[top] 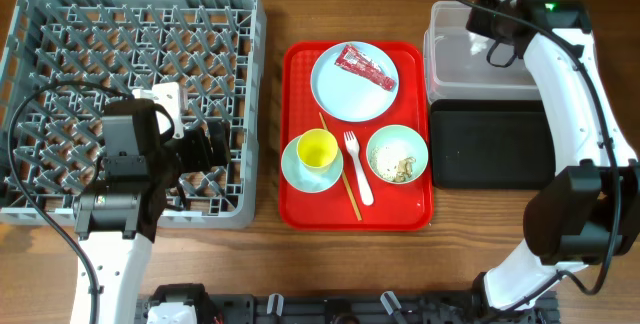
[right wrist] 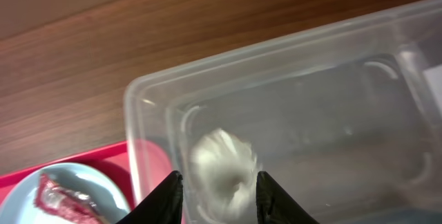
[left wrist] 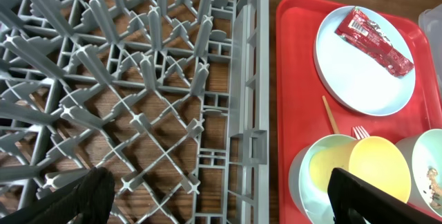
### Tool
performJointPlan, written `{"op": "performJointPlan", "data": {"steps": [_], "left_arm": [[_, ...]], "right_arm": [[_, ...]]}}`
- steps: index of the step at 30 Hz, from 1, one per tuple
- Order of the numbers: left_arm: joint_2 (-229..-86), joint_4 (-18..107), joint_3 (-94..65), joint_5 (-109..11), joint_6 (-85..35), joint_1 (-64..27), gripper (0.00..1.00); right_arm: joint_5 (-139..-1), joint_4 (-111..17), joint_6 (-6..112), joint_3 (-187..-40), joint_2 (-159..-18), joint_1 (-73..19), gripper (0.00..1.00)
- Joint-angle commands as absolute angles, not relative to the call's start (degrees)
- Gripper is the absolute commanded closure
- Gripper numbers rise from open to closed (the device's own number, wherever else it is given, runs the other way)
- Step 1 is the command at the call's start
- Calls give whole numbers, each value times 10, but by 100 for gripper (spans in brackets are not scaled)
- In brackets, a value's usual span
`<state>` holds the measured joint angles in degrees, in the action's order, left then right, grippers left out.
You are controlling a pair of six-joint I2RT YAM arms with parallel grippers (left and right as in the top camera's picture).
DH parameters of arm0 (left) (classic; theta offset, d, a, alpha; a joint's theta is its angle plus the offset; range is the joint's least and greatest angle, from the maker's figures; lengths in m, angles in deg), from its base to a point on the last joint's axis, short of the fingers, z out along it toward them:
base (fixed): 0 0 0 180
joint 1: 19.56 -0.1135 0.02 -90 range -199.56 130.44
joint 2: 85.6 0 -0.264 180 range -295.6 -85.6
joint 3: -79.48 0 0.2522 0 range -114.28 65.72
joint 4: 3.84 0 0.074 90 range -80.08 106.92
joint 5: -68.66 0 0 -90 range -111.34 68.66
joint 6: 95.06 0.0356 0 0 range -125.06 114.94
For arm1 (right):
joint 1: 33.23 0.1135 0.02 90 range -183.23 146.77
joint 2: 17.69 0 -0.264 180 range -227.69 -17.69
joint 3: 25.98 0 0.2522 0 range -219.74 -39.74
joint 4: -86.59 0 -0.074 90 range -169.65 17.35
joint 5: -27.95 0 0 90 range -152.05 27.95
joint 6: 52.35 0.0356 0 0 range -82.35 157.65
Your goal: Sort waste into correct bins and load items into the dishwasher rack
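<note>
The white crumpled scrap (right wrist: 221,165) shows blurred inside the clear tub (right wrist: 290,65), between the open fingers of my right gripper (right wrist: 219,189), which hovers over the tub's far-left part. The red-and-white wrapper (top: 366,68) lies on the pale plate (top: 335,99). The yellow cup (top: 318,149) sits in one mint bowl (top: 295,172). The other bowl (top: 397,154) holds food crumbs. The fork (top: 358,174) and chopsticks (top: 340,174) lie between them. My left gripper (left wrist: 217,196) is open and empty above the right edge of the grey rack (top: 60,24).
The plate, bowls, cup, fork and chopsticks all rest on a red serving tray (top: 295,204) between the rack and the bins. The black tray (top: 490,144) sits directly in front of the clear tub (top: 470,74) at the right.
</note>
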<state>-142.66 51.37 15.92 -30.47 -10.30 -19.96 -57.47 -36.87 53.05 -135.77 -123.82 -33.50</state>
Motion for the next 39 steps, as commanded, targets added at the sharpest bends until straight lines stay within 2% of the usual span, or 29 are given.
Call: {"op": "performJointPlan", "data": {"steps": [1, 7, 11, 16, 19, 28, 39], "left_arm": [[-1426, 514, 145, -313, -107, -202, 0], [-1426, 514, 145, -313, -107, -202, 0], [-1426, 514, 145, -313, -107, -202, 0], [-1426, 514, 145, -313, -107, -202, 0], [-1426, 514, 145, -314, -107, -202, 0], [-1426, 514, 145, -314, -107, -202, 0], [-1427, 514, 145, -314, -107, -202, 0]], "right_arm": [[-623, -376, 524, -1356, -1240, -331, 65], [-761, -388, 515, -1356, -1224, -302, 57], [-755, -395, 464, -1356, -1235, -250, 51], [-708, -398, 412, -1356, -1272, -195, 35], [-705, -402, 374, -1356, -1306, -172, 34], [-681, -413, 377, -1356, -1409, -157, 34], [-691, -407, 393, -1356, -1467, -157, 34]]}}
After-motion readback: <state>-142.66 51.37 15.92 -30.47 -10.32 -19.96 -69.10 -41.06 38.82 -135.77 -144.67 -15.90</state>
